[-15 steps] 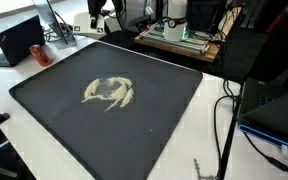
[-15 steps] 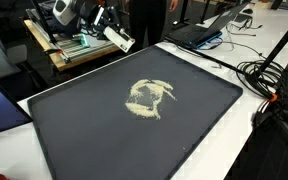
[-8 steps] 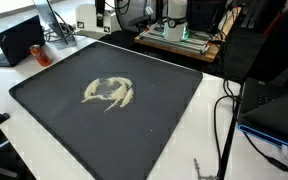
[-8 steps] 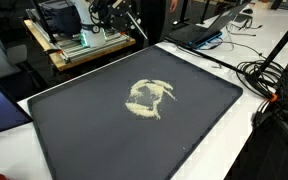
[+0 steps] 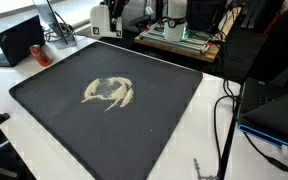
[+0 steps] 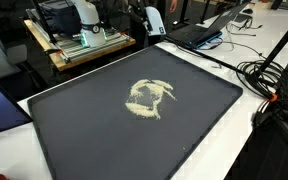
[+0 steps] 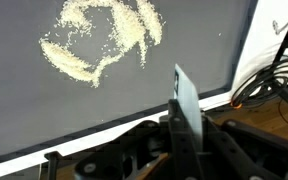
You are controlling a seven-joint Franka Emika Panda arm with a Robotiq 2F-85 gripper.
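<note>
The gripper (image 7: 184, 140) is pinching a flat scraper (image 7: 187, 95), jaws pressed onto it, hanging at the mat's (image 7: 24, 110) near edge. The grains (image 7: 99, 45) are lying well ahead of it, mid-mat. Holding the scraper square and low against the mat is looking wisest for sweeping them cleanly.

No text, label or number is legible anywhere.

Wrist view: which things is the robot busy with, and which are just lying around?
Busy with: the gripper, shut on a flat blade; the pale grains; the dark tray they lie on.
Just lying about: the black cables on the white table.
</note>
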